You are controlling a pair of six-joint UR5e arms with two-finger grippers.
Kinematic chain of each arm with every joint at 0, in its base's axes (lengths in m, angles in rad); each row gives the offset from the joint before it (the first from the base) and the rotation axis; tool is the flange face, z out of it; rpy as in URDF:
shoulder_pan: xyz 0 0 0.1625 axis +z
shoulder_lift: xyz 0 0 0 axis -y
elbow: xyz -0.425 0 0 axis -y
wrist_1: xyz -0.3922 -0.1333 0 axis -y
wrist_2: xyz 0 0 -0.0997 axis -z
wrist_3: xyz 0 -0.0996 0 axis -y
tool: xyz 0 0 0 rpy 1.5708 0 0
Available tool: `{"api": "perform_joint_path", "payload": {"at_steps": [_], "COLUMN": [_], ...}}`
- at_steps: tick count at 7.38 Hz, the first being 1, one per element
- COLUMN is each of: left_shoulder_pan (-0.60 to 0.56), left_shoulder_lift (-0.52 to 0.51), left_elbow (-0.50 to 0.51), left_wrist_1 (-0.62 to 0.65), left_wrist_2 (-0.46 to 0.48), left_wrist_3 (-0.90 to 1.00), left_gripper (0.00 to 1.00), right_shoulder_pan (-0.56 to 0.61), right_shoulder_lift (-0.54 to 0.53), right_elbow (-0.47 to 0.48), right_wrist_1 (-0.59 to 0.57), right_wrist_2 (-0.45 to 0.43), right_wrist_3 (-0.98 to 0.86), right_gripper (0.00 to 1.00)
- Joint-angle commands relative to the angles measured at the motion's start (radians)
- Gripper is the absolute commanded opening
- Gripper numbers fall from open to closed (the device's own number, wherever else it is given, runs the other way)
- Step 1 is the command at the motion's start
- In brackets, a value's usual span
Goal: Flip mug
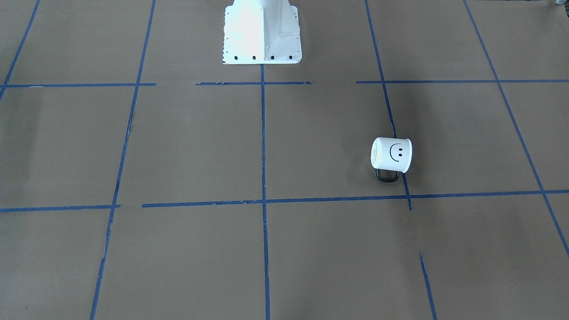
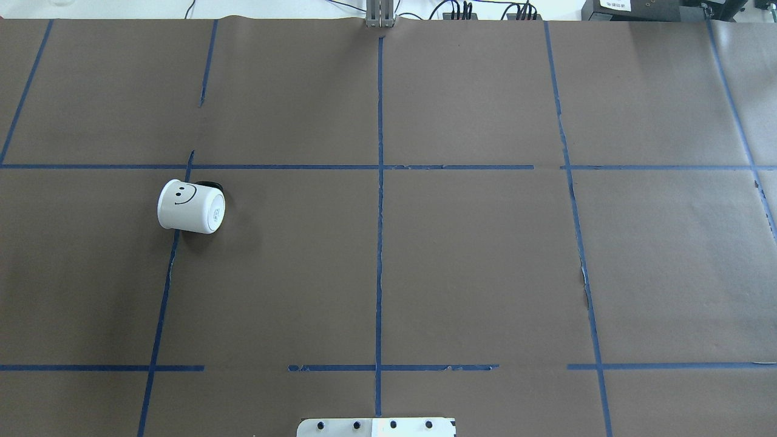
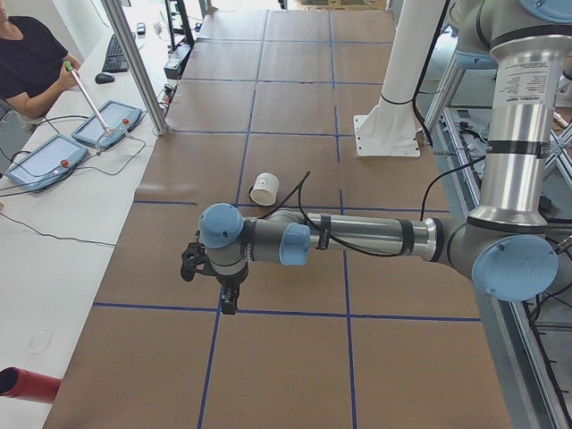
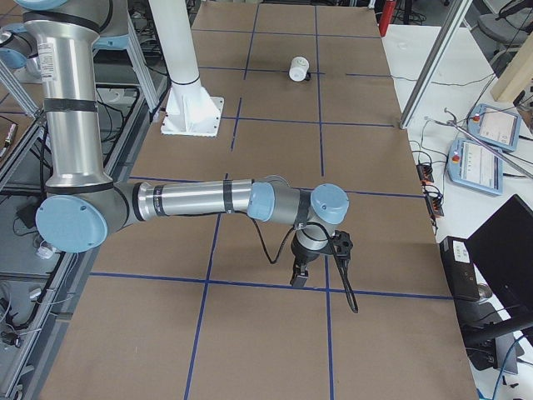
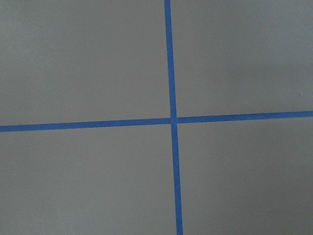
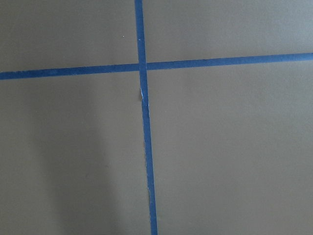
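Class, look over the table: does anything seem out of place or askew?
Yes: the mug lies tipped on its side across a blue tape line on the robot's left, its smiley face turned sideways.

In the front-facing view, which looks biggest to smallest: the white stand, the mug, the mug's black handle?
Largest: white stand, though cut off at the frame's top.
Then: mug.
Smallest: black handle, partly hidden.

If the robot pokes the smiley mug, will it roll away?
Probably a little: the mug lies on its side and is round. Its black handle sticks out low on one side, so it would likely stop rolling that way. It looks hard and smooth, so it may be slippery to grab.
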Motion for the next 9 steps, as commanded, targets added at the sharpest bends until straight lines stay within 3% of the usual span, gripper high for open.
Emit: {"api": "perform_joint_path", "payload": {"at_steps": [1, 4, 6, 7, 9], "left_shoulder_pan": [0.0, 0.007, 0.078, 0.121, 0.251], "left_shoulder_lift": [0.02, -0.006, -0.006, -0.006, -0.007], "left_elbow": [-0.005, -0.042, -0.032, -0.021, 0.072], "left_wrist_1": [-0.003, -0.038, -0.174, -0.29, -0.668], "left_wrist_2": [-0.003, -0.008, -0.124, -0.124, -0.115], "left_wrist_3": [-0.002, -0.003, -0.02, -0.146, -0.421], "left_gripper": [1.0, 1.0, 1.0, 1.0, 1.0], "right_shoulder_pan": [0.0, 0.0, 0.0, 0.0, 0.0], "right_shoulder_lift": [0.0, 0.0, 0.0, 0.0, 0.0], "right_elbow": [0.0, 0.0, 0.0, 0.0, 0.0], "right_wrist_1": [0.0, 0.0, 0.0, 0.0, 0.0], "right_wrist_2": [0.0, 0.0, 0.0, 0.0, 0.0], "right_wrist_3": [0.0, 0.0, 0.0, 0.0, 0.0], "right_gripper": [1.0, 1.0, 1.0, 1.0, 1.0]}}
